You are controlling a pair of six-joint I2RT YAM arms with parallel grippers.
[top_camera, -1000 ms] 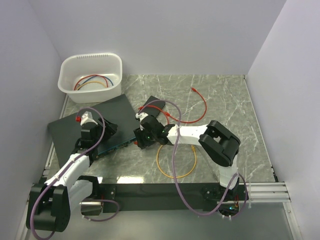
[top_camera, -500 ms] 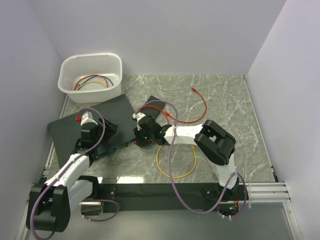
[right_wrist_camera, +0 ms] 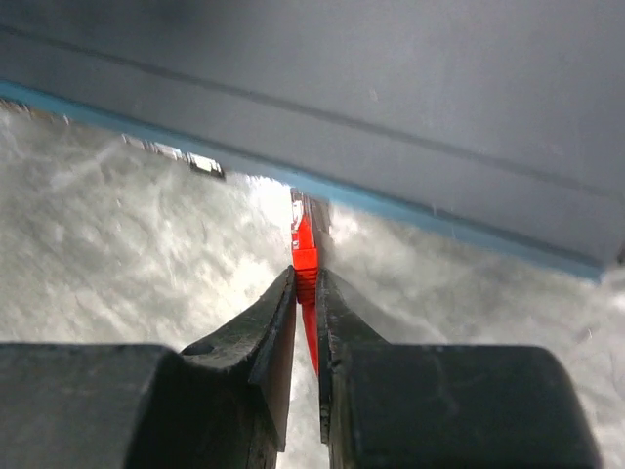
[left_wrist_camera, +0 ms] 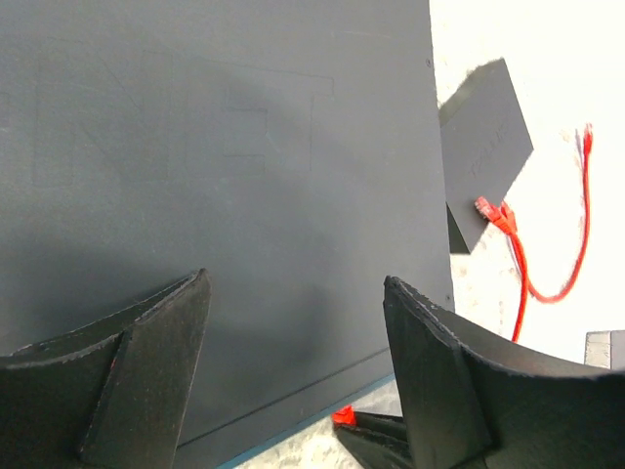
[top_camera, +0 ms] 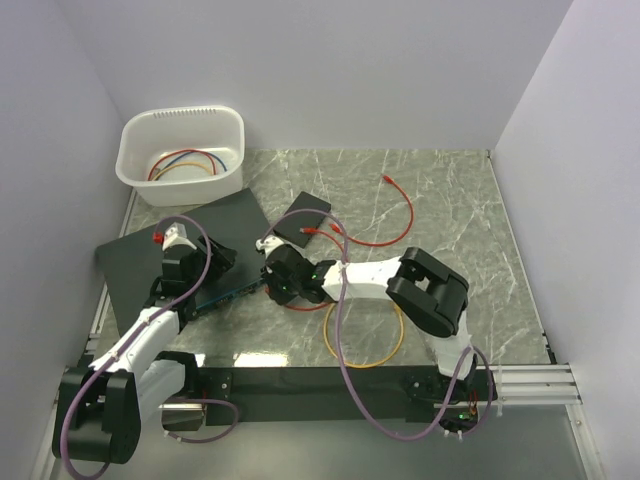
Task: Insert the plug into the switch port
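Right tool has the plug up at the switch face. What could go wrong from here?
1. The plug, pinched in the right tool, is at the blue face, but its alignment is hidden; pushing off-line may jam or twist it.
2. The left tool sits open over the switch, so the switch might slide back.

Reading from the table's centre, the switch [top_camera: 125, 260] lies at 9 o'clock with its port face [right_wrist_camera: 391, 209] turned toward 5 o'clock. The tub [top_camera: 180, 193] sits at 10 o'clock in the far corner, with cables inside it. The small box [top_camera: 300, 215] lies at 12 o'clock, just off the switch's corner. The plug [right_wrist_camera: 305, 256], pinched in your right gripper [right_wrist_camera: 306, 283], is up against the port face. Its cable [top_camera: 408, 225] trails toward 3 o'clock. The looped cable [top_camera: 385, 358] lies at 5 o'clock. Your left gripper [left_wrist_camera: 296, 283] is above the switch's top.
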